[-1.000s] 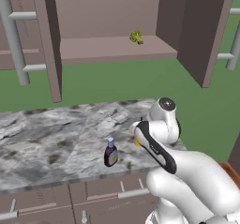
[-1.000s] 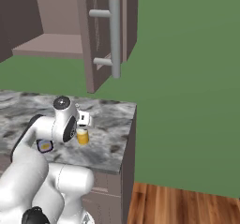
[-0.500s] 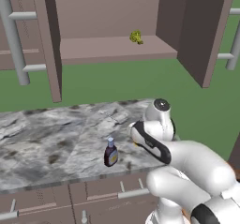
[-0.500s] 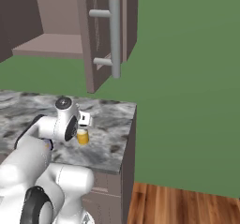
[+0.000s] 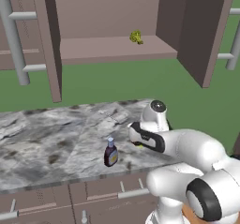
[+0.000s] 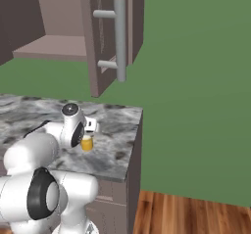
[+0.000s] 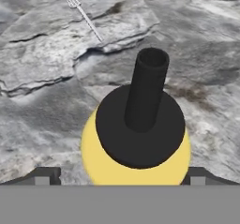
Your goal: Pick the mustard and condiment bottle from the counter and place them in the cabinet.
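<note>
The mustard (image 7: 105, 167) stands upright on the counter (image 7: 42, 68), and I look straight down on its black nozzle cap (image 7: 143, 115). My gripper (image 7: 122, 177) is open right above it, one fingertip (image 7: 46, 175) on each side of the yellow body, neither touching. From the right base view the mustard (image 6: 87, 143) stands just under the hand (image 6: 89, 129), near the counter's right end. The condiment bottle (image 5: 111, 153) stands upright near the counter's front edge, left of the hand (image 5: 143, 136). The cabinet (image 5: 112, 49) hangs above with its doors open.
A small yellow-green object (image 5: 136, 36) lies on the cabinet shelf towards its right. An open door with a long grey handle (image 6: 119, 32) juts out above the counter's right end (image 6: 135, 130). Brown drawers (image 5: 93, 195) run below the slab.
The arm has folded forward and the hand has sunk a little closer over the mustard. Both bottles stand where they were.
</note>
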{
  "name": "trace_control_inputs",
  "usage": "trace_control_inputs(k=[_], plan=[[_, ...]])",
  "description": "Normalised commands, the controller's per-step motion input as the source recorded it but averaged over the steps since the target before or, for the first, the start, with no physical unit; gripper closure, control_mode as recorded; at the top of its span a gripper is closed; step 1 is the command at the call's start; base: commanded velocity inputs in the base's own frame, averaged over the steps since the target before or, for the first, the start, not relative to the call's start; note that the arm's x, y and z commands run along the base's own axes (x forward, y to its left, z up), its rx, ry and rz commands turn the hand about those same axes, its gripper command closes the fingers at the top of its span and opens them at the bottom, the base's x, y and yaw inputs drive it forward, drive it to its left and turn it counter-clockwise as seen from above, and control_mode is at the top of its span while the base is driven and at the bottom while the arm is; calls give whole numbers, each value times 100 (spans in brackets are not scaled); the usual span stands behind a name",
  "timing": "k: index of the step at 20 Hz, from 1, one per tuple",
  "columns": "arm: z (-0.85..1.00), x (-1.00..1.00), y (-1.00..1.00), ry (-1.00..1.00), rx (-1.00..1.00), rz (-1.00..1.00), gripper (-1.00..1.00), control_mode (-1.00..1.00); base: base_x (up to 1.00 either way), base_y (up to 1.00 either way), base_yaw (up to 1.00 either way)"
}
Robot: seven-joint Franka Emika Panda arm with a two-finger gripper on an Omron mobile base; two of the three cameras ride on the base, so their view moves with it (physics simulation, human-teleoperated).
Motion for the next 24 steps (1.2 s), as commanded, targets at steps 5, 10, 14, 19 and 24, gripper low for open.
trace_control_inputs(k=[5,10,14,19,24], plan=[[-19,29,0,0,0,0,100,-100,0,0,0],[-19,16,0,0,0,0,100,-100,0,0,0],[-1,0,3,-5,-5,0,100,-100,0,0,0],[52,-19,18,-19,-6,0,100,-100,0,0,0],[91,-9,10,-23,0,-1,100,-100,0,0,0]])
